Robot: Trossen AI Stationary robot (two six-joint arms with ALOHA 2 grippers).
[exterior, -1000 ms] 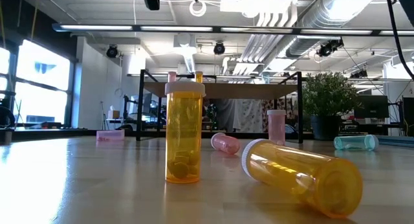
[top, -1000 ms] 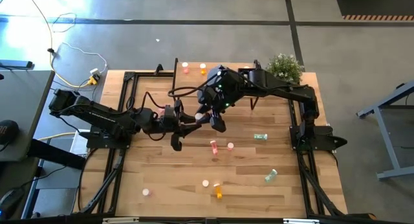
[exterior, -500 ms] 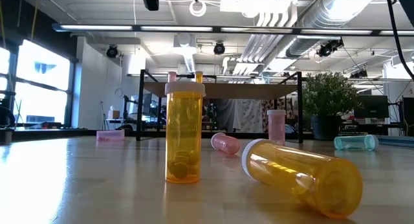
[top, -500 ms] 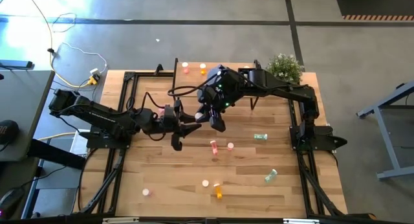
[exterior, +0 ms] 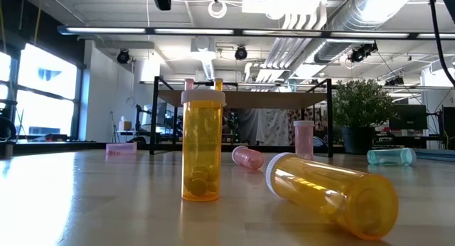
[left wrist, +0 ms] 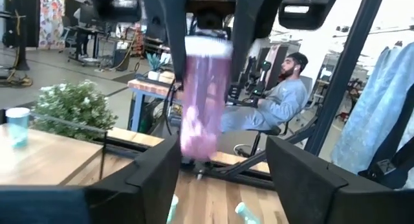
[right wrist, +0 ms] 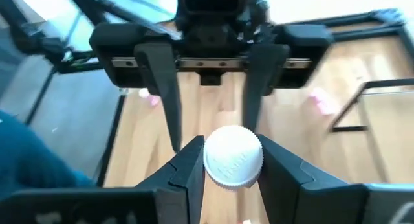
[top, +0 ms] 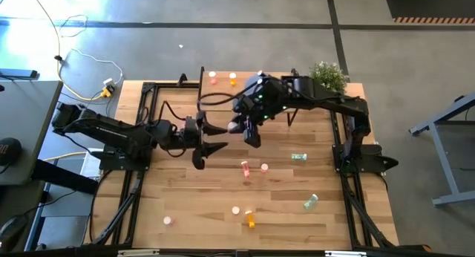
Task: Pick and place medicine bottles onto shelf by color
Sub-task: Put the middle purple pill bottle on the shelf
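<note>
Right wrist view: my right gripper [right wrist: 233,169] pinches the pink bottle [left wrist: 202,101] below its white cap [right wrist: 233,156], light and slick I reckon, left gripper [left wrist: 220,169] spread beside it.

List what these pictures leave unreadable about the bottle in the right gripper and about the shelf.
Left wrist view: the pink bottle is blurred, so its contents are unreadable.
High view: the right gripper hides that bottle.
Right wrist view: only the white cap shows; it covers the bottle's body.
Low view: both grippers are out of frame. The shelf top is edge-on, so bottle spacing there is unclear.
</note>
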